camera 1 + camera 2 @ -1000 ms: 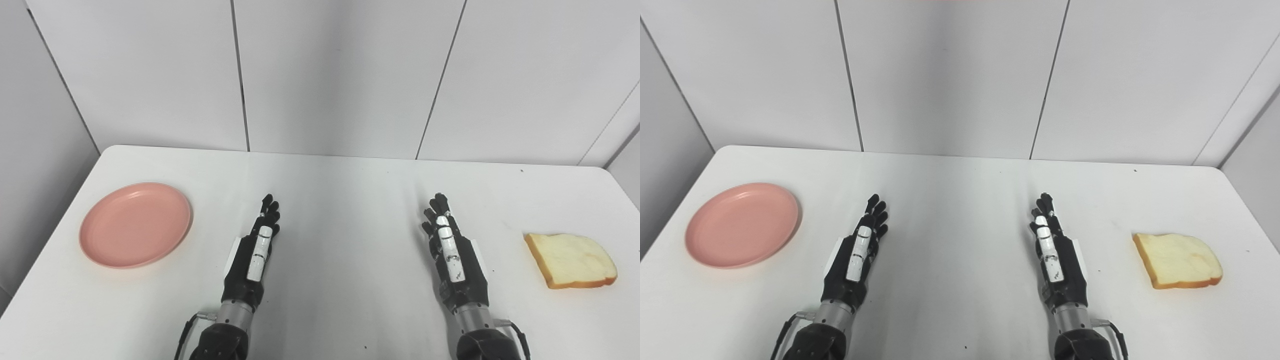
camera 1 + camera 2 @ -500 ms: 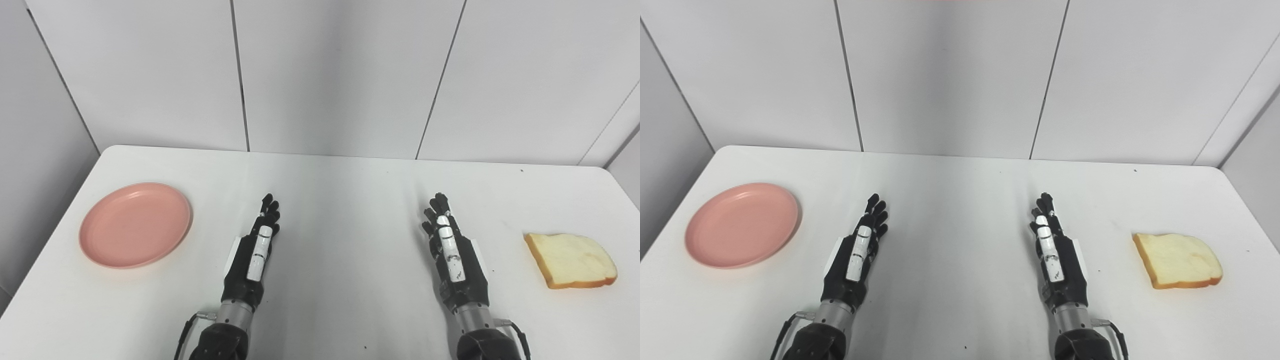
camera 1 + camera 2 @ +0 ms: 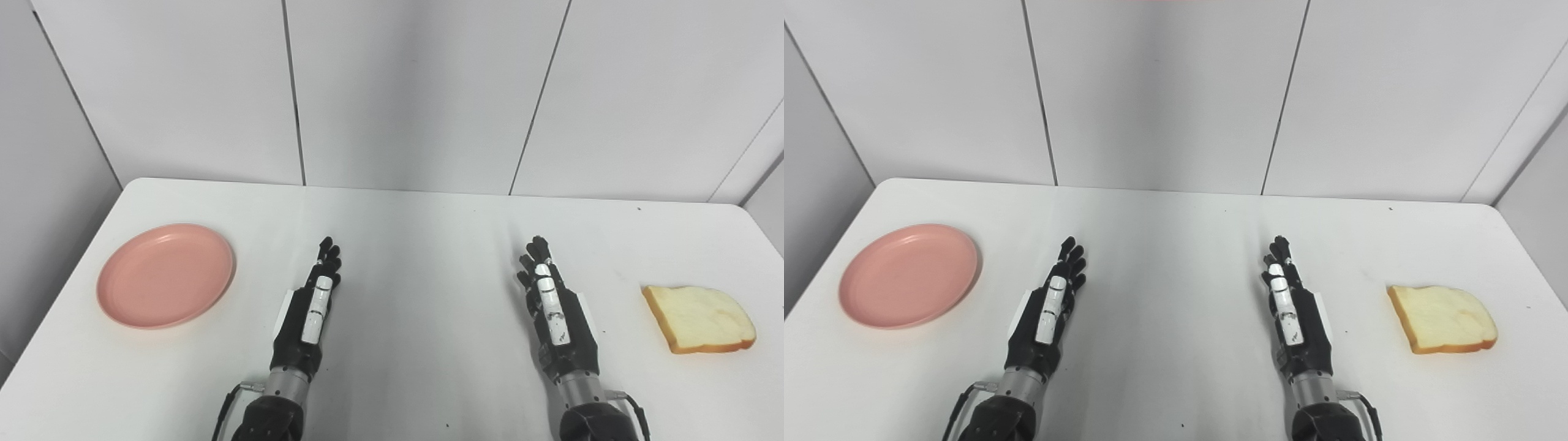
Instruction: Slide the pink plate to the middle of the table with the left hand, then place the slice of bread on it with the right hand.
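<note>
White counter [image 3: 416, 220], pink plate [image 3: 165, 275] near its left edge, bread slice [image 3: 698, 318] near its right edge, left hand [image 3: 309, 306] and right hand [image 3: 554, 309] between them, fingers extended, holding nothing, both views alike.

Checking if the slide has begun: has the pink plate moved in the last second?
No. The pink plate sits at the same spot near the table's left edge.

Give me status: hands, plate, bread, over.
Left hand and right hand open, empty, on table. Pink plate far left, untouched. Bread far right. Middle unobstructed.
</note>
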Controlling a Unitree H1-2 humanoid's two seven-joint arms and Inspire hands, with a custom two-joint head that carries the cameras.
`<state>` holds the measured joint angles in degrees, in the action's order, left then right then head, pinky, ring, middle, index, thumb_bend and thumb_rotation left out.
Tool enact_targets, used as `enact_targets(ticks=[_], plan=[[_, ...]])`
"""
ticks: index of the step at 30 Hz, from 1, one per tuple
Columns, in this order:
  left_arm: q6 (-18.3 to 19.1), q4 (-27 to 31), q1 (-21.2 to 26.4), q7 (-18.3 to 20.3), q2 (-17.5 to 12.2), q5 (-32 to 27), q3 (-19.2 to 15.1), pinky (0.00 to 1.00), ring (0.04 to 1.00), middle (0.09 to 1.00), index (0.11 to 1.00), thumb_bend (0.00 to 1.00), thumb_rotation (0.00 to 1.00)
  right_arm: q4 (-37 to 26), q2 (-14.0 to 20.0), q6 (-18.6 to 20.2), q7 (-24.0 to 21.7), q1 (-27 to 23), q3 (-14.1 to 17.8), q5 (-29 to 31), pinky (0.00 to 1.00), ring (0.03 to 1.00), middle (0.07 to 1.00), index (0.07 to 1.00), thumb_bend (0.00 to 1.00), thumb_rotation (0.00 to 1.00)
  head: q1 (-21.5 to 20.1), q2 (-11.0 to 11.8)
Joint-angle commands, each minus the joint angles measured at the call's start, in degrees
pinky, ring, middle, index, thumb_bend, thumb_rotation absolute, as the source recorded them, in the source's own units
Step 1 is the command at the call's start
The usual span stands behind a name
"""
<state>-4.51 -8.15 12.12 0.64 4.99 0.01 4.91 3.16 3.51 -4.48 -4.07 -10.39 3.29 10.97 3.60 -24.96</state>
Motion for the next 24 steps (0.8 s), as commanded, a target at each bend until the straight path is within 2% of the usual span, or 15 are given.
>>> enact_targets(ticks=[1, 7, 14, 18, 21, 22, 23, 24], plan=[[-2.3, 2.6, 1.0, -0.1, 0.4, 0.1, -0.1, 1.00, 1.000, 1.000, 1.000, 0.62, 1.00, -2.4, -0.1, 0.0, -0.3, -0.8, 0.3, 0.5, 1.00, 0.994, 0.994, 0.980, 0.58, 0.84, 0.0, -0.1], [-1.6, 3.8, 1.6, 1.0, -0.8, -1.5, -1.0, 1.00, 1.000, 1.000, 1.000, 0.67, 1.00, -2.3, -0.1, -0.3, -0.2, -0.8, 0.3, 0.8, 1.00, 0.990, 0.994, 0.980, 0.59, 0.83, 0.5, -0.1], [-2.3, 4.9, 3.4, 0.6, -1.8, -5.4, -5.2, 1.00, 1.000, 1.000, 1.000, 0.70, 1.00, -2.1, 0.1, -0.5, -0.4, -0.9, 0.4, 0.9, 1.00, 0.987, 0.989, 0.977, 0.59, 0.83, 1.7, 0.0], [-1.2, 5.5, 4.2, 0.0, -2.2, -6.1, -6.6, 1.00, 1.000, 1.000, 1.000, 0.73, 1.00, -1.8, 0.8, -0.8, -1.2, -1.0, 0.6, 1.7, 1.00, 0.998, 0.998, 0.984, 0.60, 0.83, 5.6, 0.7], [-2.7, 4.3, 5.3, -0.3, -2.5, -6.3, -7.5, 1.00, 1.000, 1.000, 1.000, 0.72, 1.00, -0.2, 1.9, -2.0, -2.4, -1.2, 1.0, 2.2, 1.00, 1.000, 1.000, 0.997, 0.64, 0.84, 9.8, 1.8], [-3.0, 3.8, 5.6, -0.4, -2.6, -6.5, -7.8, 1.00, 1.000, 1.000, 1.000, 0.73, 1.00, 0.4, 2.2, -2.5, -2.7, -1.3, 1.2, 2.5, 1.00, 1.000, 1.000, 0.999, 0.63, 0.84, 9.8, 1.8], [-3.5, 3.3, 6.1, -0.5, -2.7, -6.6, -8.2, 1.00, 1.000, 1.000, 1.000, 0.73, 1.00, 1.1, 2.6, -2.8, -3.4, -1.4, 1.5, 3.1, 1.00, 1.000, 1.000, 1.000, 0.63, 0.85, 12.5, 2.4], [-3.8, 2.8, 6.4, -0.6, -2.7, -6.7, -8.6, 1.00, 1.000, 1.000, 1.000, 0.74, 1.00, 1.6, 2.8, -3.1, -3.9, -1.5, 1.7, 3.6, 1.00, 1.000, 1.000, 1.000, 0.64, 0.85, 12.5, 2.4]])
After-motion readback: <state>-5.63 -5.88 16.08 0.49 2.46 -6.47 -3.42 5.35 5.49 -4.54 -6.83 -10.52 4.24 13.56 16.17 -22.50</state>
